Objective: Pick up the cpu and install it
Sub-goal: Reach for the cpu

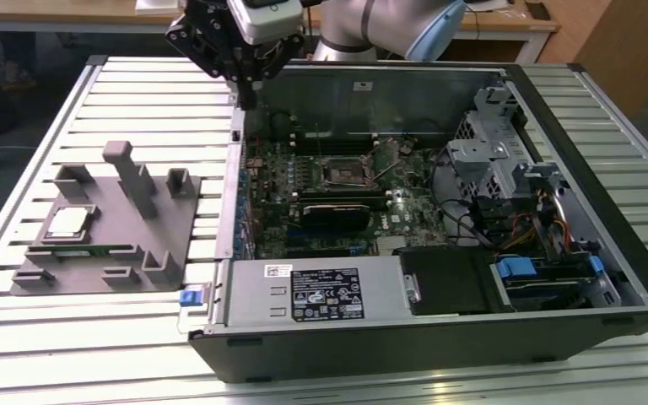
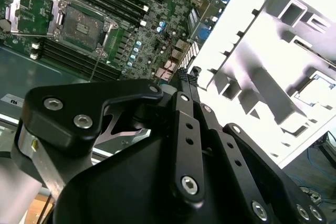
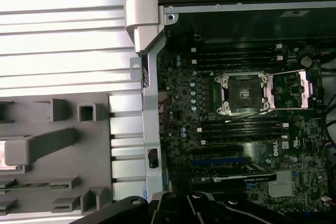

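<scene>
Exterior view: the gripper (image 1: pixel 245 91), jaws closed and empty, hangs over the open computer case's (image 1: pixel 437 350) edge, well apart from the cpu (image 1: pixel 67 221) in its grey holder tray (image 1: pixel 132 253).

Likely lab: slatted aluminium bench (image 1: pixel 132 93), open computer case (image 1: pixel 414 354).
</scene>
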Controlling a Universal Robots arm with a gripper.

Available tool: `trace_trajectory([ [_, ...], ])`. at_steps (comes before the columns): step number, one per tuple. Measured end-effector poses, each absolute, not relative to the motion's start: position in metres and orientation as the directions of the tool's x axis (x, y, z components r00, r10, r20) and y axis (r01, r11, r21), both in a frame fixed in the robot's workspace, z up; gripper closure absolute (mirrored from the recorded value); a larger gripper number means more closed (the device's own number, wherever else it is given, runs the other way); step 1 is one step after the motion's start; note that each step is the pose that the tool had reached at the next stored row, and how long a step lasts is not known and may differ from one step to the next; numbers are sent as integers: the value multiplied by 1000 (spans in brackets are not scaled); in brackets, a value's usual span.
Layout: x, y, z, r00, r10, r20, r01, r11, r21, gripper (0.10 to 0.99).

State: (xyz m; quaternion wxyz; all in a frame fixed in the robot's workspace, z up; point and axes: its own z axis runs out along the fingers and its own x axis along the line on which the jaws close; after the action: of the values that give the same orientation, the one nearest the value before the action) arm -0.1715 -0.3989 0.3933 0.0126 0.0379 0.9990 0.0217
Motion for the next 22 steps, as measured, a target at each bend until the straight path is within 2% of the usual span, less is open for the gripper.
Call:
trace_trajectory([
  [22, -185, -399, 393, -997, 76, -24, 75, 996, 44, 980],
])
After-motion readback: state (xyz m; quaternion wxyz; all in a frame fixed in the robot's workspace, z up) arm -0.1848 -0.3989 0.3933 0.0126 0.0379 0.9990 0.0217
